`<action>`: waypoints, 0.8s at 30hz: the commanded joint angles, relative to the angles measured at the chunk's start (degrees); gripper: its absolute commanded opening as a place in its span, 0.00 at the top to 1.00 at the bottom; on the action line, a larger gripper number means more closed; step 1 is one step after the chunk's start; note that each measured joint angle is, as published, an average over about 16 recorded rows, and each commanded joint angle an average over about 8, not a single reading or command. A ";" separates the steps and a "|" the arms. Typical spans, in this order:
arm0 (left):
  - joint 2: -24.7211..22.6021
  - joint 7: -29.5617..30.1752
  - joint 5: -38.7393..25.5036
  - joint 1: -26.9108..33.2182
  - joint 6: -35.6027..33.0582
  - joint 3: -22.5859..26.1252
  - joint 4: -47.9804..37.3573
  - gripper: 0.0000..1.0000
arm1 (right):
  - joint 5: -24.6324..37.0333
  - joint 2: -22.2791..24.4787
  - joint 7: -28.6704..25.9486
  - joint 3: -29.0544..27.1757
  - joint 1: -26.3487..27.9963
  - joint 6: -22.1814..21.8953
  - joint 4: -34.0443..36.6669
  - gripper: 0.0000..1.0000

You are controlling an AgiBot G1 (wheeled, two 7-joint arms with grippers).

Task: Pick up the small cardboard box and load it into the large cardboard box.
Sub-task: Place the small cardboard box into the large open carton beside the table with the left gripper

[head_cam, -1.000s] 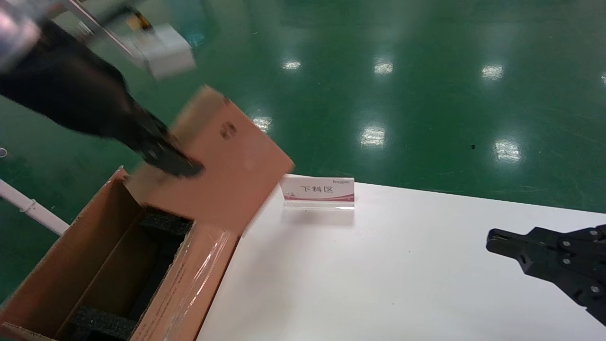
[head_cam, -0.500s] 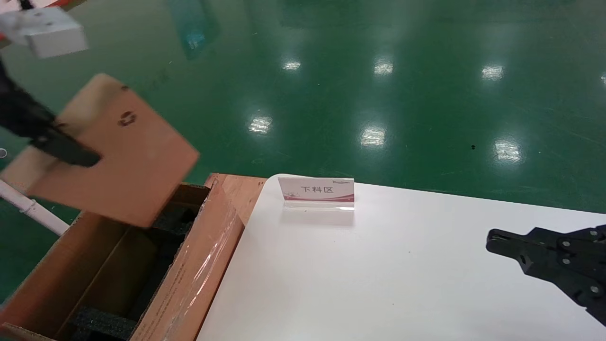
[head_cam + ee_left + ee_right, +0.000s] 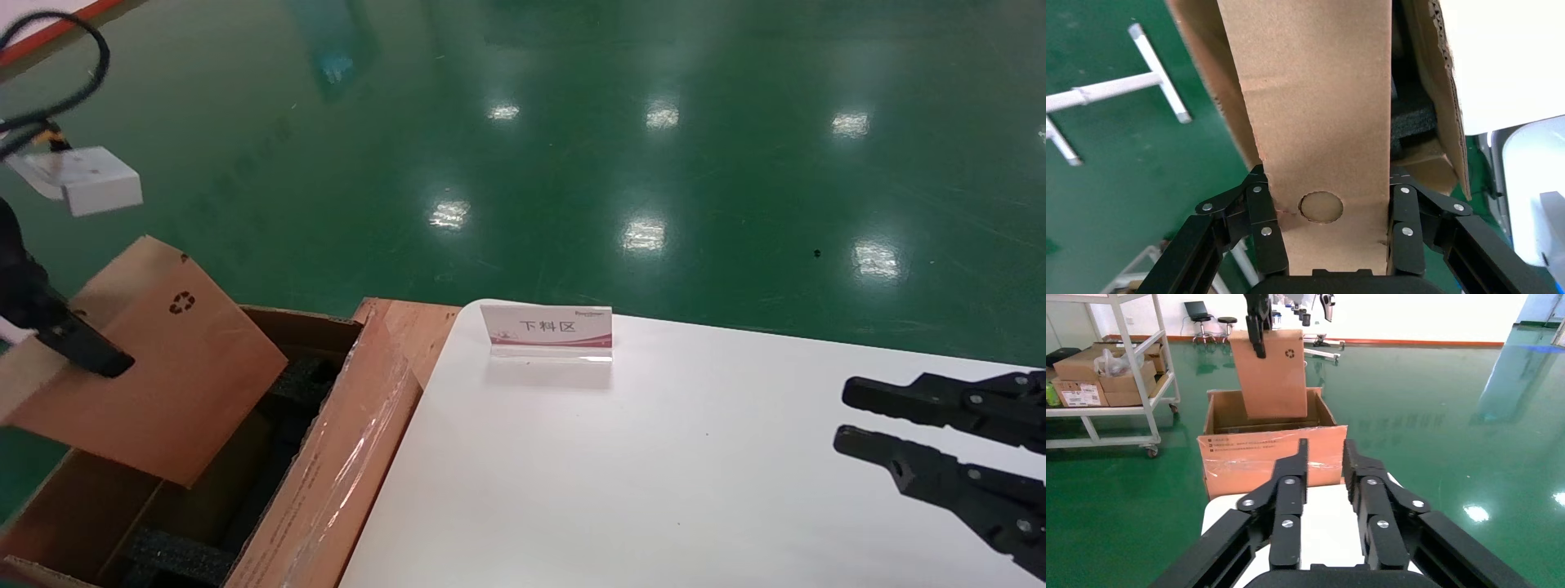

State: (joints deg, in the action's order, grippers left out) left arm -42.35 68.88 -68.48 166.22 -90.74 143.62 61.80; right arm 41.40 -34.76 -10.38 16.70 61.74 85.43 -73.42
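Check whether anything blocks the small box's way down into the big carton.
Nothing visible does. The left gripper holds the small cardboard box tilted over the large cardboard box, whose flaps stand open; only black foam lines the inside.

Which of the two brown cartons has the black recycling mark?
The small plain brown cardboard box, clamped in the left gripper above the opening. The large brown flapped carton below shows clear tape and black foam instead.

Large cardboard box [image 3: 327, 482]: on the floor, against the table's [image 3: 654, 490] left edge. Small cardboard box [image 3: 155, 367]: tilted above the large box's opening, lower end dipping inside, clamped in the left tool [image 3: 1330, 229]. Sign [image 3: 549, 331]: at the table's far edge, near the large box. Right tool [image 3: 846, 416]: over the table's right side, fingers apart.
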 commanded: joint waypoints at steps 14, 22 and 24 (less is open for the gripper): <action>3.58 -1.46 0.51 -9.51 6.04 2.90 -4.95 1.00 | -0.03 0.02 0.03 0.05 0.01 -0.02 0.00 0.00; 4.09 -1.70 1.18 -14.70 9.10 3.14 -7.26 1.00 | -0.05 0.03 0.04 0.08 0.02 -0.03 0.00 0.00; 4.14 -1.86 1.33 -15.79 9.68 3.18 -8.00 1.00 | -0.06 0.03 0.04 0.08 0.02 -0.04 0.00 0.00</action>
State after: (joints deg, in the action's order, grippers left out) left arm -38.33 66.99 -67.25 150.66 -81.12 146.77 53.71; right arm 41.34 -34.72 -10.33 16.79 61.76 85.40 -73.42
